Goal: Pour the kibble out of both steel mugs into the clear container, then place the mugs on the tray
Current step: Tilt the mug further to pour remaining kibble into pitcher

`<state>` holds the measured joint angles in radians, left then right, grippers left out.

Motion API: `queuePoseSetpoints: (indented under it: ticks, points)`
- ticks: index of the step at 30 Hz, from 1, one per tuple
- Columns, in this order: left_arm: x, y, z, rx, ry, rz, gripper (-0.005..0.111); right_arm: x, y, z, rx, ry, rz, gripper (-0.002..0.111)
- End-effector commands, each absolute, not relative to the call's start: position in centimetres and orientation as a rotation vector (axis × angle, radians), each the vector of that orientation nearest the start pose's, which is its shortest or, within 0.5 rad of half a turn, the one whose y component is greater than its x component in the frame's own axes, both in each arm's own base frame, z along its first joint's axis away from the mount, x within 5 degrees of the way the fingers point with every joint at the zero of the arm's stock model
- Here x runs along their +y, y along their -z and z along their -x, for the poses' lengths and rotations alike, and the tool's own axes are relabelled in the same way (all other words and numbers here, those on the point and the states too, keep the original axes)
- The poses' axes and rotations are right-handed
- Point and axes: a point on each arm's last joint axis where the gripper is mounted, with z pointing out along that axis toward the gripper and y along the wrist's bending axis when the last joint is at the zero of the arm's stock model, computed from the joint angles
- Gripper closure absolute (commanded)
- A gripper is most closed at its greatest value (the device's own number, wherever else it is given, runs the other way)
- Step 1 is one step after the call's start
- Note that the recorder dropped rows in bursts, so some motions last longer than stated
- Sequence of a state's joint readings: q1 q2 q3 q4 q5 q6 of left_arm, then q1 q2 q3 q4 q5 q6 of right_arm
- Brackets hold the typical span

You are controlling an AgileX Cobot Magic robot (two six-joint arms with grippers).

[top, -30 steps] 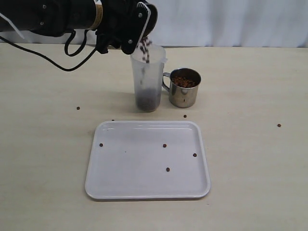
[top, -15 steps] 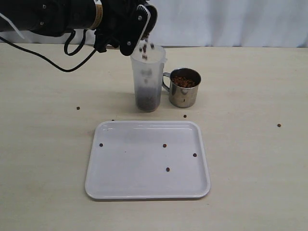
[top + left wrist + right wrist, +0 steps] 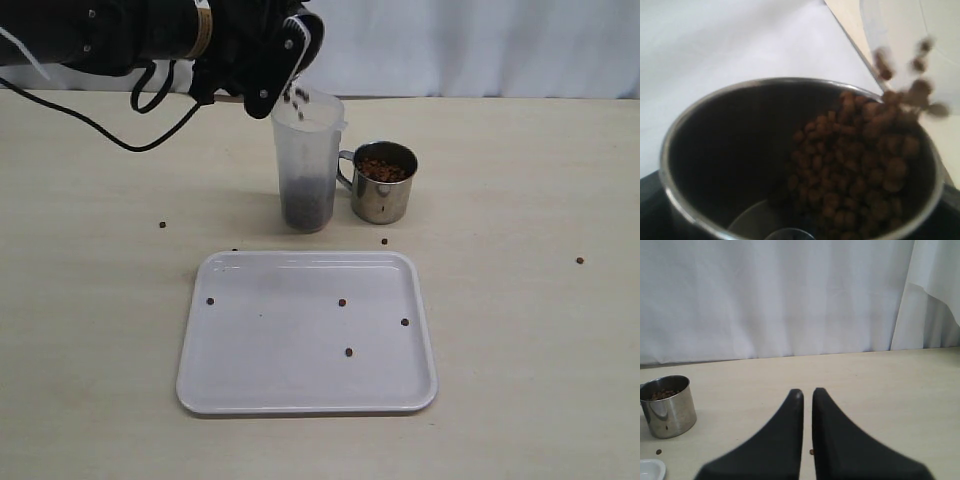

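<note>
Left fingers point(image 3: 647, 215) clamp the held mug point(image 3: 740, 150) on both flanks; only dark edges of them show in the left wrist view. Left gripper point(image 3: 275, 60) hangs over the left side of the clear container point(image 3: 308, 150) rim, with the mug tipped toward the mouth. Kibble point(image 3: 855, 170) is piled on the low side of the held mug and spilling over its lip, with a few pellets blurred in mid-air. A black cable point(image 3: 90, 120) droops from the arm to the gripper. 1 stray pellet lies on the table well left of the container. The container stands upright with a dark layer of kibble in the bottom, roughly the lower third. The standing mug point(image 3: 383, 195) is just right of it, upright, handle turned toward the container, kibble near the brim; I can't tell if handle and container touch. 1 pellet sits just in front of this mug. The tray point(image 3: 230, 390) lies flat in front of both, apart from them, with 4 loose pellets on it. 1 more pellet lies far right on the table. Right gripper point(image 3: 806, 392) is outside the exterior view; right fingers point(image 3: 790, 430) are pressed together, pinching nothing, pointing across the table with the standing mug off to one side.
</note>
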<state>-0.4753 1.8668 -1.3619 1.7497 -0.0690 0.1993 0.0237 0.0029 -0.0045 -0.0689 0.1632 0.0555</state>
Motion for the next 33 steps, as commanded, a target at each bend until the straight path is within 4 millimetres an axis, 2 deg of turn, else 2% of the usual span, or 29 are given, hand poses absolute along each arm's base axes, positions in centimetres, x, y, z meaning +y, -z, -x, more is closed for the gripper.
queuePoseSetpoints:
  ticks: [1, 33]
  points:
    - [-20.90, -26.90, -38.81, 0.685, -0.882, -1.979, 0.107, 0.05, -19.88, -5.62, 1.642, -0.001, 0.024, 0.103]
    - [-21.48, -26.92, -38.52, 0.578, -0.952, -2.031, 0.107, 0.05, -19.88, -5.62, 1.642, -0.001, 0.024, 0.103]
